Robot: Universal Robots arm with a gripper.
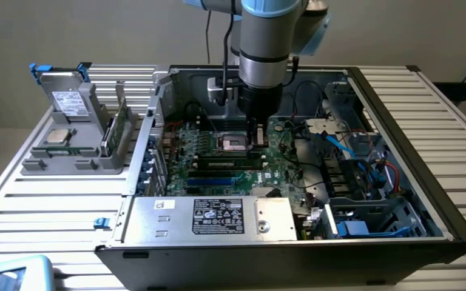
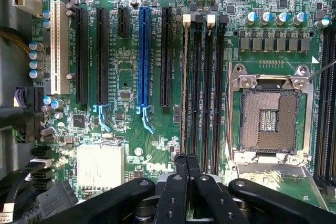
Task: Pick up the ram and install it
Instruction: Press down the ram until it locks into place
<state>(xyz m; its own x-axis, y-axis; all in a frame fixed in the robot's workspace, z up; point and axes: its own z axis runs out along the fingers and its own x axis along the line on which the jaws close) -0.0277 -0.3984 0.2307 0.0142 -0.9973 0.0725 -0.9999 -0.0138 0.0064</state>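
The ram [image 1: 229, 162] is a slim green stick lying along the motherboard's black slots, just in front of the processor socket [image 1: 235, 143]. In the wrist view the ram [image 2: 185, 87] is edge-on, a thin brownish line standing in the memory slot nearest the expansion slots. My gripper [image 1: 257, 145] reaches down into the open case at one end of that slot. Its two black fingers [image 2: 181, 169] are pressed together, shut, with nothing visible between them, and the gripper [image 2: 187, 160] sits over the slot's end. Whether the tips touch the stick cannot be told.
Outside the case, on the exterior view's left, a grey holder [image 1: 75, 163] carries a drive box with blue tabs [image 1: 67, 100], a square silver chip [image 1: 57, 135] and another green board [image 1: 117, 130] standing on edge. Cables [image 1: 342, 145] and a power supply [image 1: 216, 218] crowd the case.
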